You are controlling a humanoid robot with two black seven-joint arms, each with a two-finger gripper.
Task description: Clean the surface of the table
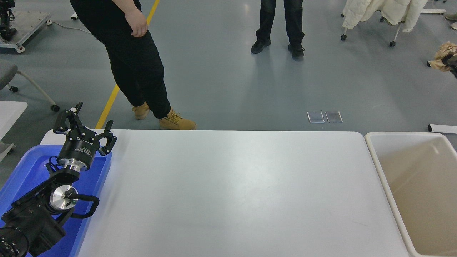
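The white table surface [232, 185] fills the middle of the head view and nothing lies on it. My right gripper [454, 67] shows only as a black tip at the right edge, high above the floor beyond the table, shut on a crumpled brown paper ball [442, 55]. My left gripper [84, 123] is parked open and empty at the lower left, over the blue tray [21, 171].
A beige shallow bin [375, 157] stands against the table's right end. A person in black with tan boots [142, 71] stands at the far left edge, and another person [280, 21] stands further back. A chair with a white coat [382, 10] is at the top right.
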